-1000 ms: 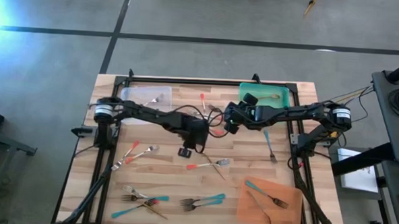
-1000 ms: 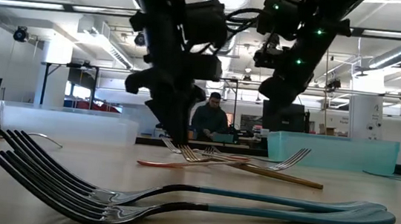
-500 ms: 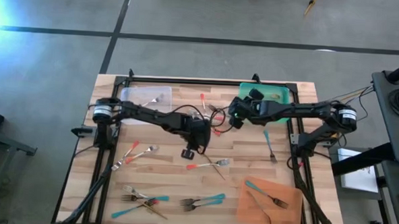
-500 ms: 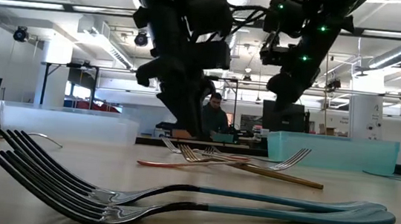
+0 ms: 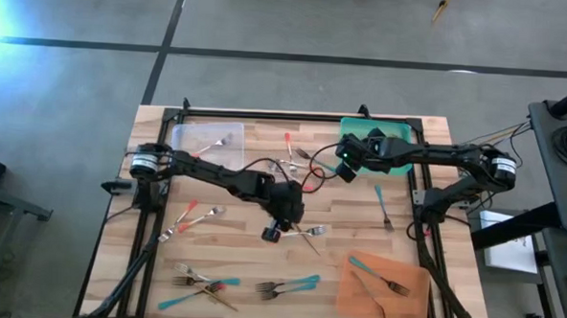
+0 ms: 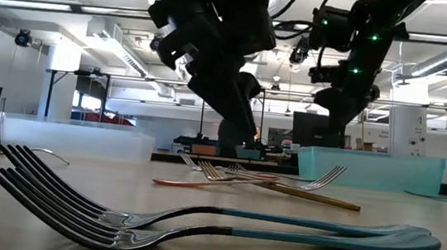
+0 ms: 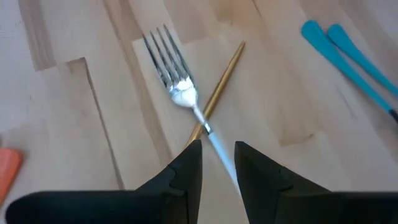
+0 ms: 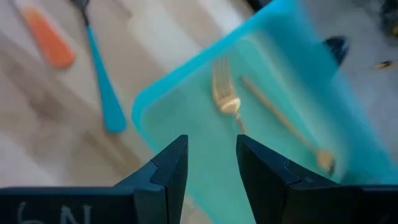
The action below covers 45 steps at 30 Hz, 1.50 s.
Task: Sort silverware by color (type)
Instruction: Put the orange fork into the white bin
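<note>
Silverware lies scattered on the wooden table (image 5: 231, 257). A fork with a silver head (image 7: 169, 73) lies across a gold handle (image 7: 225, 78) at mid-table; the fork's head shows in the high view (image 5: 314, 231). My left gripper (image 7: 217, 149) hovers open above this fork's neck, its fingers either side without touching; the fork's handle is hidden under the gripper (image 5: 273, 233). My right gripper (image 8: 211, 149) hangs open and empty by the near left corner of the green tray (image 5: 375, 139), which holds a gold fork (image 8: 224, 93) and a gold spoon (image 8: 286, 130).
A clear tray (image 5: 208, 137) stands at the far left. An orange tray (image 5: 383, 288) at the near right holds a teal-handled piece and a fork. Teal-handled forks (image 5: 287, 287) lie near the front edge, red-handled ones (image 5: 190, 217) at the left, and one teal-handled piece (image 5: 382, 204) at the right.
My left gripper has moved toward the table's right and near edges, over the fork with the silver head, and has tipped closer to level. My right gripper has moved toward the right, to the green tray. The silverware has stayed where it lay.
</note>
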Each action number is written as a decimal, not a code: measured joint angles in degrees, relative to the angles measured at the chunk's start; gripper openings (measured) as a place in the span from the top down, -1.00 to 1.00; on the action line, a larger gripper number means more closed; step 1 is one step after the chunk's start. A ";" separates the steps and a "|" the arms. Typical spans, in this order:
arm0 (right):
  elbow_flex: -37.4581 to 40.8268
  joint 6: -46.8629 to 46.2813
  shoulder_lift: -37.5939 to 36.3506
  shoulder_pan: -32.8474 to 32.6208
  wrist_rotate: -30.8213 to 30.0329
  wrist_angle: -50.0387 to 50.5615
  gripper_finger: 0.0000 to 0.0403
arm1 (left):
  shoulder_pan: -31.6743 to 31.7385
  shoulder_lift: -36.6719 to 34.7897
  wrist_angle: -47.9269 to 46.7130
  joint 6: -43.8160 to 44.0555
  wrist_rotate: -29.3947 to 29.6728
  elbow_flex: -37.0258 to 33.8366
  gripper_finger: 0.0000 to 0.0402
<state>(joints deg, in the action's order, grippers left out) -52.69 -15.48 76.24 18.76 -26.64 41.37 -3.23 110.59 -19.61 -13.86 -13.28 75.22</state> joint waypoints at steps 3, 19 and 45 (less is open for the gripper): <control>0.45 -1.07 -0.10 -0.37 1.76 0.74 0.37 | -1.40 0.04 1.07 4.15 3.16 -0.02 0.61; 1.36 5.10 -0.07 -0.63 1.18 0.20 0.37 | -4.66 0.15 3.37 25.60 10.05 -1.41 0.61; 1.38 6.51 0.03 -0.63 1.25 -1.15 0.37 | -7.99 7.63 4.78 32.32 21.84 -1.64 0.72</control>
<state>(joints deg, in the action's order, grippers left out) -51.31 -8.97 76.27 18.13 -25.39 40.22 -11.22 118.22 -14.83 18.46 8.56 73.58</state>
